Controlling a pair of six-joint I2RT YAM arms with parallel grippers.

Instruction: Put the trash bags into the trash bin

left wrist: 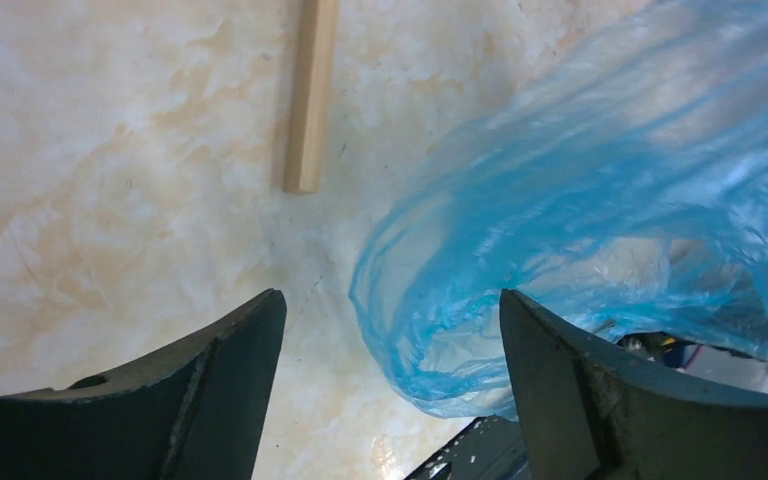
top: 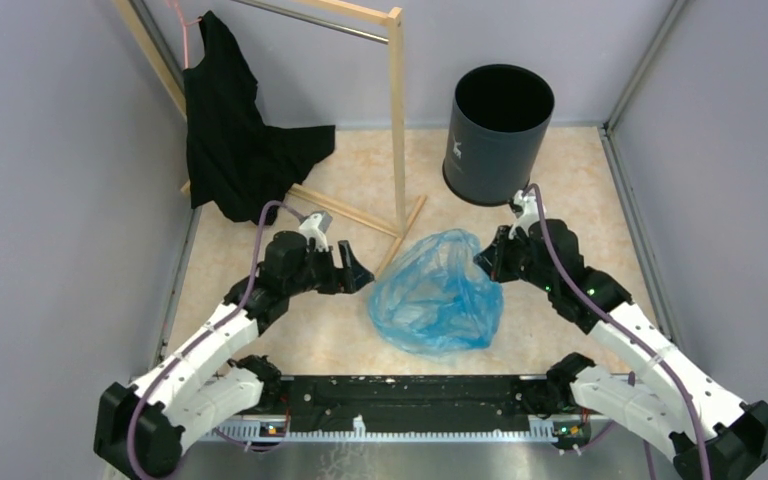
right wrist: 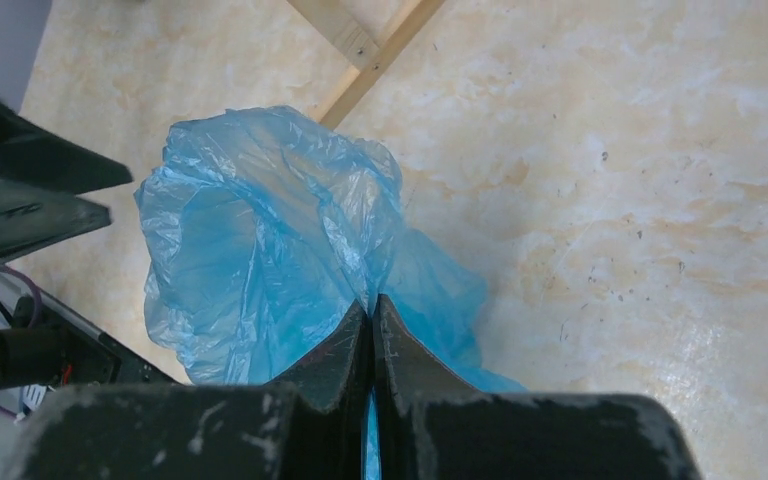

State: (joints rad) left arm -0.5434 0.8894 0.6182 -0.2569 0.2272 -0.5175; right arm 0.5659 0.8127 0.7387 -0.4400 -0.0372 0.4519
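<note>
Two tools flank the work. The right tool (right wrist: pixel 372 305) has its jaws pressed together on a pinched fold of the thin translucent light-blue plastic bag (right wrist: pixel 250 230). In its wrist view the film bunches into the closed tips and balloons away toward the left of the frame. The left tool (left wrist: pixel 388 297) stands with its jaws wide apart and holds nothing. The bag's crumpled left edge lies just beside its tips, and contact cannot be told.

Seen from above, the bag sits puffed up at the lower centre of the pale marbled counter (top: pixel 580 200), between the two tools. Its bulk trails down and to the left from the pinched right-hand edge.

The tall dark grey-black cylindrical bin (top: pixel 495 140) stands upright at the upper right of centre, mouth open. It is near the right tool and almost straight up-frame from it, so the right arm is plainly the nearer one. The left arm is well apart from the bin, with the light wooden rack (top: pixel 396 120) in between. The coming move likely calls for lifting the pinch high enough that the hanging film clears the rim.

Counted: one bag, one bin, two tools, one rack, and one black garment (top: pixel 230 150) draped on it at the upper left.
</note>
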